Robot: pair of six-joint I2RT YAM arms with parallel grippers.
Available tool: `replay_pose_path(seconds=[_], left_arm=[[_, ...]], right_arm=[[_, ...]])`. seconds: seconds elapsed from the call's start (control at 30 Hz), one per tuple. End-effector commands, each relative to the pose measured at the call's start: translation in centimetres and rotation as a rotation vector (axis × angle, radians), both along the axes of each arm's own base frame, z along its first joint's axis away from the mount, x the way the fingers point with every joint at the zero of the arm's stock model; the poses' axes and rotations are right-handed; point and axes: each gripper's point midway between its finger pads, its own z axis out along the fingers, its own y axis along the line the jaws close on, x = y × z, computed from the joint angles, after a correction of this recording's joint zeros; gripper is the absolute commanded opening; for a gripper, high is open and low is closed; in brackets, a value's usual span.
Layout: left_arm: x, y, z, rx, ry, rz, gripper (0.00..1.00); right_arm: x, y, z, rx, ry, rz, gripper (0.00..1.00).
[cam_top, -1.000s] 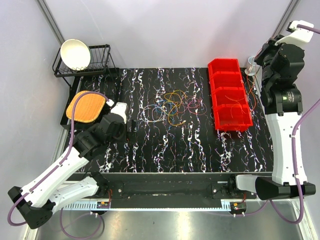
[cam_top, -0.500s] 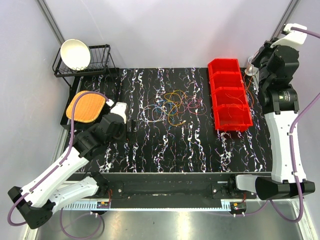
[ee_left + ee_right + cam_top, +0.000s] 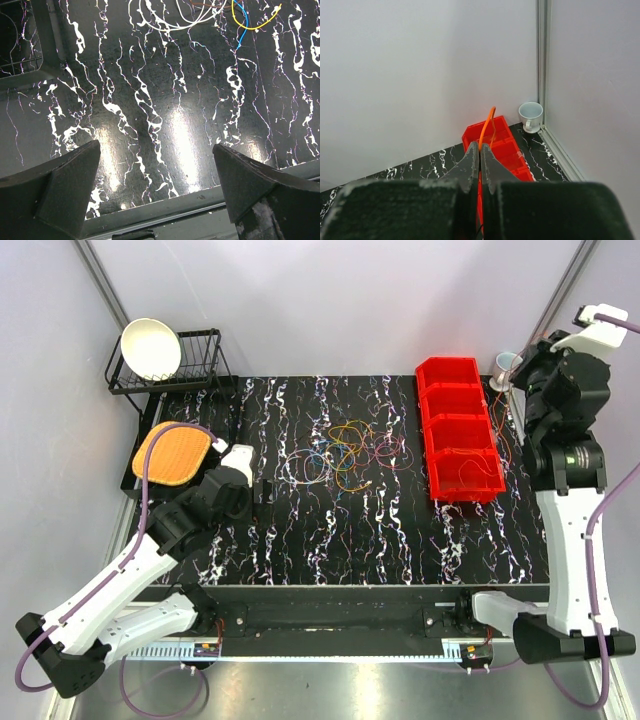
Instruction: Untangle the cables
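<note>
Item: two-arm rig at a cable-sorting table, three views

Left arm: reaches from the lower left of the top view up toward mid-table, forearm low and slanted. Left gripper (image 3: 157,185) hovers over bare tabletop; its dark fingers (image 3: 70,185) stand wide apart with nothing between them.

Right arm: stands tall at the right edge of the top view, wrist raised in the upper right corner above the table's far right end. Right gripper (image 3: 480,150) has its fingers pressed together, clamped on a thin orange wire (image 3: 486,127) that arcs up out of the fingertips.

Cables (image 3: 345,452): very thin red, orange, yellow, blue and purple wires in loose overlapping loops, lying at centre of the top view, well apart from both grippers. White, yellow and blue loops show along the top edge of the left wrist view. An orange strand lies in the lowest compartment of the bin; whether it is the clamped wire cannot be told.

Surface: black tabletop with white marbling (image 3: 380,540).

Also present:
- red plastic bin with four compartments (image 3: 460,417), right of the cables
- small white cup (image 3: 505,367), upper right, beside the bin
- black wire dish rack (image 3: 195,368), upper left, holding a white bowl (image 3: 151,348)
- round orange woven mat (image 3: 172,453), below the rack

Room: plain pale grey walls, metal corner posts
</note>
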Motion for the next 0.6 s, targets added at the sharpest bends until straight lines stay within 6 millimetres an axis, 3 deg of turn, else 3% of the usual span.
replay_pose_path(seconds=[0.0, 0.37, 0.57], left_arm=[[0.4, -0.5, 0.2, -0.014, -0.016, 0.002, 0.99], [0.4, -0.6, 0.1, -0.008, -0.015, -0.005, 0.99], [0.3, -0.6, 0.1, -0.008, -0.015, -0.008, 0.99]], right_arm=[[-1.7, -0.8, 1.3, -0.010, -0.061, -0.036, 0.00], [-2.2, -1.0, -1.1, -0.012, -0.021, -0.045, 0.00], [-1.2, -1.0, -1.8, -0.014, -0.010, -0.048, 0.00]])
